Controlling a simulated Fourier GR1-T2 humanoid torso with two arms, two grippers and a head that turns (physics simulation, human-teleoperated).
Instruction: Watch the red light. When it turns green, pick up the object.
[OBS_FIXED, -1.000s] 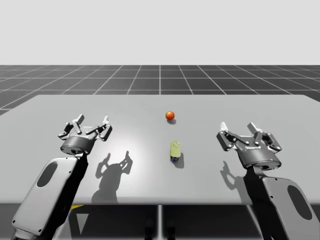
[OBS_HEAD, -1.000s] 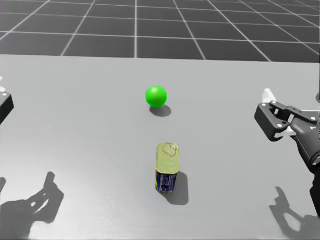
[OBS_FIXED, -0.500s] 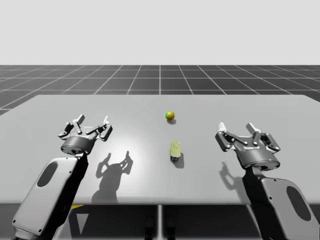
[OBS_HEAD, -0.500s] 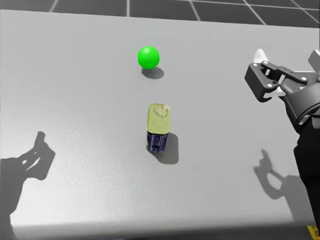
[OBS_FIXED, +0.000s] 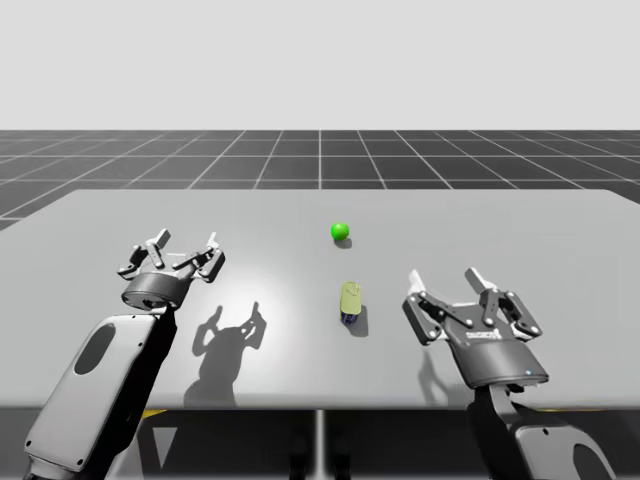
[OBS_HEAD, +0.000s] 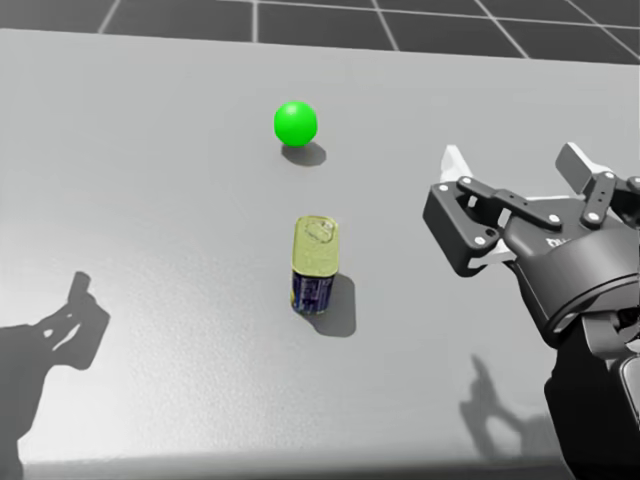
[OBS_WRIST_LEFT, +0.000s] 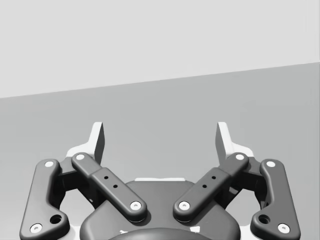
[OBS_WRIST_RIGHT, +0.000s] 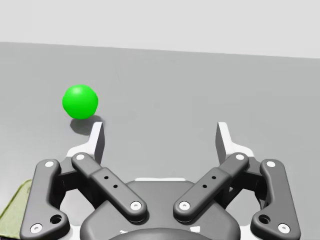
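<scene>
The light is a green ball (OBS_FIXED: 340, 232) (OBS_HEAD: 296, 123) (OBS_WRIST_RIGHT: 80, 101) on the grey table, past the can. A small flat can (OBS_FIXED: 350, 301) (OBS_HEAD: 314, 265) with a gold lid and blue side stands mid-table; its lid corner (OBS_WRIST_RIGHT: 11, 215) shows beside my right gripper's fingers. My right gripper (OBS_FIXED: 464, 303) (OBS_HEAD: 515, 190) (OBS_WRIST_RIGHT: 160, 137) hangs open to the right of the can, nothing between its fingers. My left gripper (OBS_FIXED: 172, 250) (OBS_WRIST_LEFT: 160, 137) stands open far to the left, over bare table.
The grey table (OBS_FIXED: 560, 240) stretches wide on all sides, its front edge (OBS_FIXED: 320, 408) close to my arms. Beyond its far edge lies a dark gridded floor (OBS_FIXED: 320, 155). Arm shadows fall on the table near the left gripper.
The ball has gone from red through a mixed colour to green in the high view. My right gripper has moved left and nearer, toward the can. My head has tilted down.
</scene>
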